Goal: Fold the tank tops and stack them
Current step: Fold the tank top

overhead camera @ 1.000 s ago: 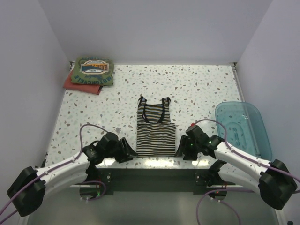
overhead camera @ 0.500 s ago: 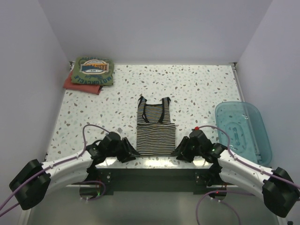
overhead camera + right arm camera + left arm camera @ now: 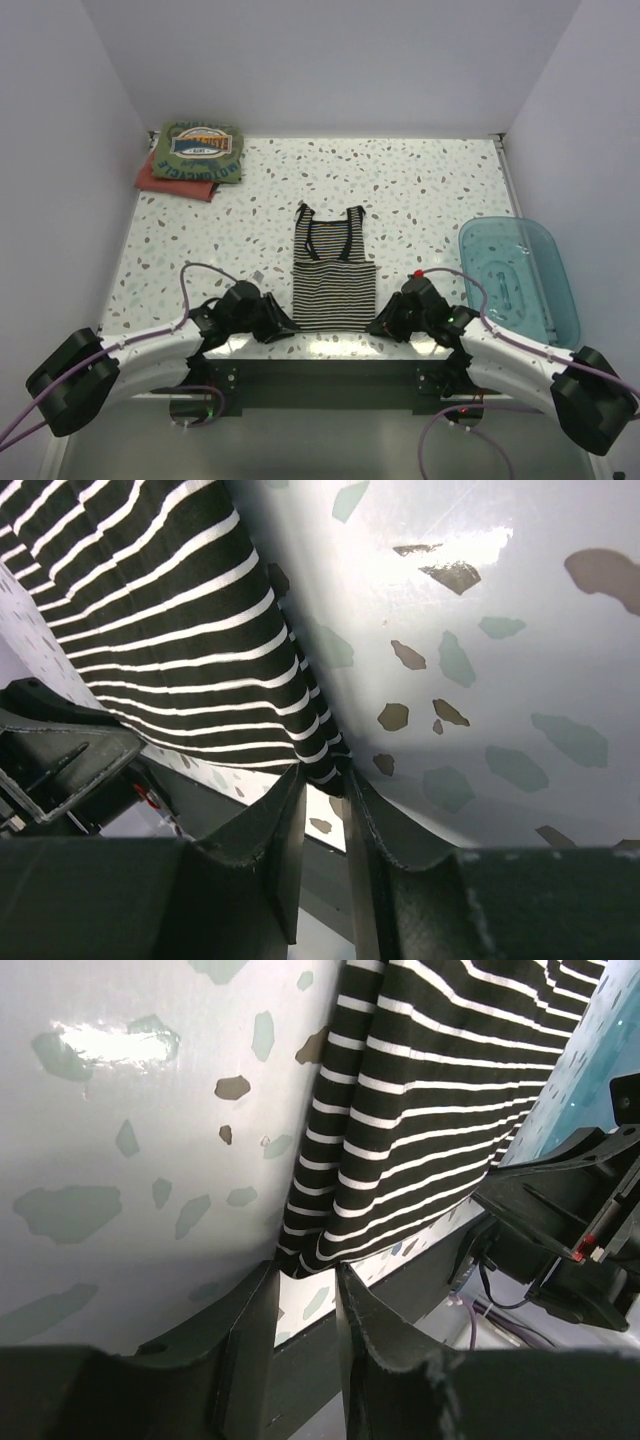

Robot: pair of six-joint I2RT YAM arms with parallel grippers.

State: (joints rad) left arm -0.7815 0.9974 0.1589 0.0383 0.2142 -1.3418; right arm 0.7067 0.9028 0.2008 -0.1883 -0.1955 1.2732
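A black-and-white striped tank top [image 3: 332, 280] lies flat near the table's front edge, straps pointing away. My left gripper [image 3: 285, 325] is at its near-left hem corner; in the left wrist view the jaws [image 3: 305, 1270] stand a little apart with the corner of the cloth [image 3: 420, 1110] just at their tips. My right gripper [image 3: 378, 325] is at the near-right corner; there the fingers [image 3: 325, 780] are closing on the hem of the striped top [image 3: 170, 630], not yet pinching it. A folded olive green tank top [image 3: 200, 152] lies on a folded red one [image 3: 165, 185] at the back left.
A translucent blue plastic basket [image 3: 520, 280] stands at the right edge of the speckled table [image 3: 430, 190]. The table's front edge and a dark frame run directly beneath both grippers. White walls close in the back and both sides.
Both grippers slid inward to the striped top's bottom corners and their jaws narrowed. The top's bottom hem shifted slightly; the folded stack and basket stayed put.
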